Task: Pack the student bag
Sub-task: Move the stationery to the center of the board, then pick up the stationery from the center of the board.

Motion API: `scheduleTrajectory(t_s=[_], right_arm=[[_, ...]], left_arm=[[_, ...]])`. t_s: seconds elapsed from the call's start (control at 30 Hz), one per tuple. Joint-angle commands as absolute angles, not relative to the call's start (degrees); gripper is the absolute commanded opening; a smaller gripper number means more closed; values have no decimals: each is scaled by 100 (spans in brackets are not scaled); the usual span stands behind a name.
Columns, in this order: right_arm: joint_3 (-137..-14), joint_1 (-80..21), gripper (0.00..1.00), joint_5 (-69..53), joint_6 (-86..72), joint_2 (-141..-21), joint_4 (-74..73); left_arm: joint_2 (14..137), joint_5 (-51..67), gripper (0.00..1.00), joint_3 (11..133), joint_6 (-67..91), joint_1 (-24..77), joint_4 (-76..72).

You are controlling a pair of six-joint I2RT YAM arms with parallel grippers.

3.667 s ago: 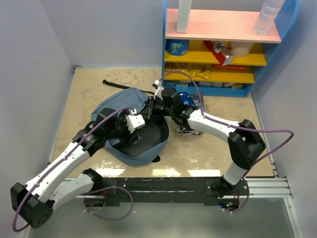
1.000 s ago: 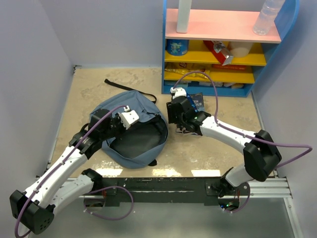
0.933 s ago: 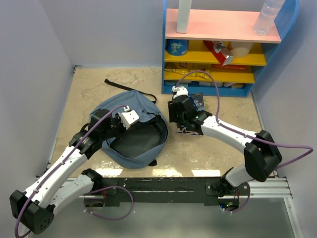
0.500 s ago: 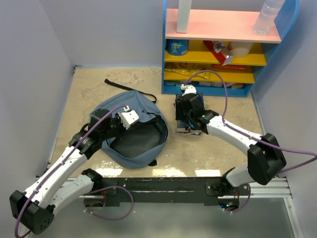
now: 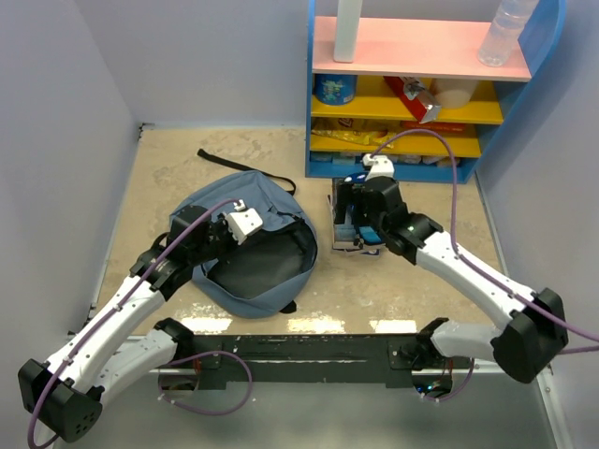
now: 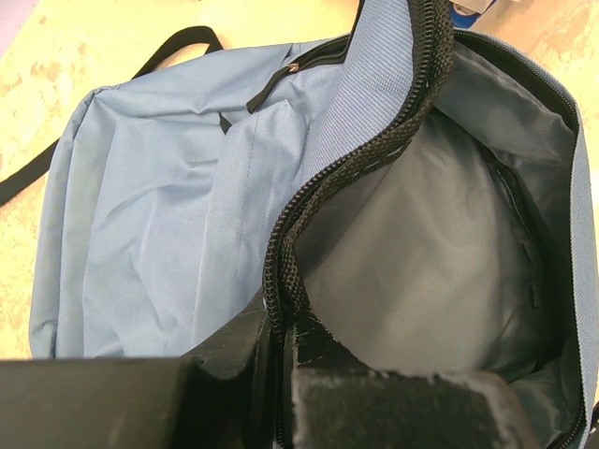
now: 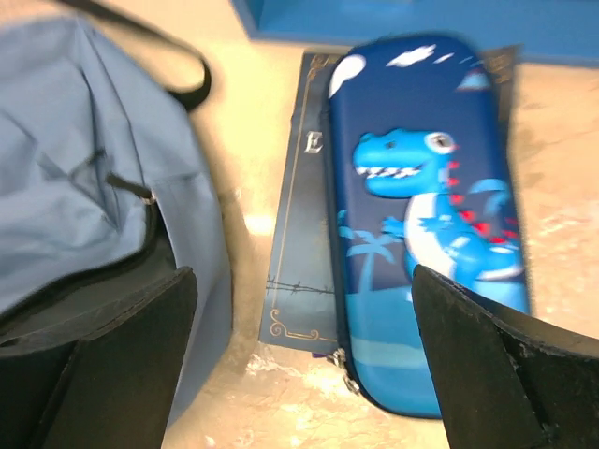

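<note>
The slate-blue student bag (image 5: 220,210) lies on the table with its mouth gaping and its dark lining (image 6: 440,234) showing. My left gripper (image 5: 241,224) is shut on the bag's black zipper rim (image 6: 281,309) and holds that edge up. My right gripper (image 5: 360,213) hovers open above a blue dinosaur pencil case (image 7: 421,224). The case rests on a dark blue book (image 7: 304,243) just right of the bag (image 7: 84,168). Nothing sits between the right fingers (image 7: 122,365).
A blue shelf unit (image 5: 421,94) stands at the back right, holding a clear bottle (image 5: 505,33), a white cylinder (image 5: 348,28), a blue can (image 5: 334,89) and snack packs. A black bag strap (image 5: 234,164) trails on the table behind the bag. Grey walls close in on both sides.
My right arm has swung right, away from the bag's mouth, to over the pencil case and book, and its jaws have opened wide. The left gripper keeps its hold on the rim.
</note>
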State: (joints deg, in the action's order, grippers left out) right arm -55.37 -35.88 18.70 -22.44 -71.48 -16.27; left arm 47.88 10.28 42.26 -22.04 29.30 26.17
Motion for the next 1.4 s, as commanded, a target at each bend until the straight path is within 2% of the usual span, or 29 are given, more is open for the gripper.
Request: scheduleTrajectory(t_s=[0.0,0.17,0.3,0.5,0.87,0.93,0.97,1.07,1.1,1.17,1.2,1.27,1.37], right_arm=[[-5616,-3455,99,2565,-2636,-6417,-1889],[-5310,-2875,99,2434,-3022,-6600,-2082],[-4879,-2786,99,2830,-3427,-6531,-1926],[-4509,-2567,99,2558,-3708,-6600,-1863],[-3526,-2039,99,1240,-4499,-6495,-995],[-3271,-2039,96,934,-4858,-6337,-748],[-3043,-2039,94,897,-4956,-6276,-582],[-2839,-2039,78,1142,-5062,-5907,-597],[-2830,-2039,62,1230,-5071,-5793,-641],[-2813,-2039,45,1510,-5089,-5424,-781],[-2821,-2039,27,1634,-5106,-5336,-861],[-2926,-2039,21,1897,-5124,-5116,-1132],[-3199,-2021,22,2152,-5071,-4966,-1536]], left_arm=[[4746,1107,0,4298,-2259,2892,2443],[4790,1186,0,4368,-2241,2892,2452],[4834,1222,0,4465,-2250,2892,2540],[4887,1406,0,4588,-2259,2892,2575],[4869,1494,0,4623,-2250,2892,2646],[4878,1512,0,4623,-2241,2892,2654],[4887,1538,0,4623,-2241,2892,2663],[4896,1556,0,4632,-2232,2892,2654],[4904,1564,0,4641,-2232,2892,2654],[4904,1564,0,4623,-2232,2892,2646],[4904,1573,0,4623,-2232,2892,2646],[4904,1591,0,4614,-2224,2900,2637],[4913,1600,0,4641,-2224,2892,2646]])
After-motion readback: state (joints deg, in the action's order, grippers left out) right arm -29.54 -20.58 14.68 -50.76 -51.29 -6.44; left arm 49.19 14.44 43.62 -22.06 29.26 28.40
